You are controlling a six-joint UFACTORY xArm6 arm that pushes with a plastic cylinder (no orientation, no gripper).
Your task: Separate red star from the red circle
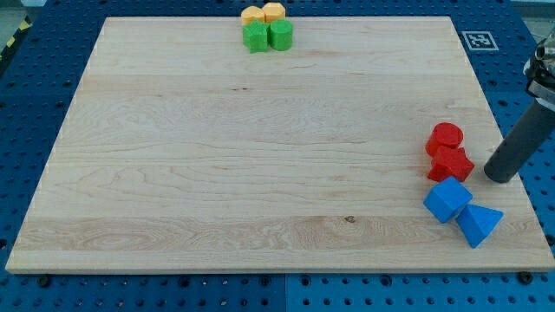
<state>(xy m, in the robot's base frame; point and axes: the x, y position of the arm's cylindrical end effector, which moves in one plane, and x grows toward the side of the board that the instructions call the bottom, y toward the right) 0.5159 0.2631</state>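
Nearest the view's bottom, at the right, a blue triangular block (479,224) lies touching a blue cube (447,199) just up and to its left. Directly above the cube sits the red star (451,164), and pressed against the star's top edge is the red circle (445,137); the two red blocks touch. The rod has no fingers to open or close; its tip (498,178) rests on the wooden board (260,156) just to the right of the red star, apart from it by a small gap. Far off, at the board's top edge, a green star (256,37) and green cylinder (280,35) cluster with a yellow-orange heart (252,15) and an orange block (274,11).
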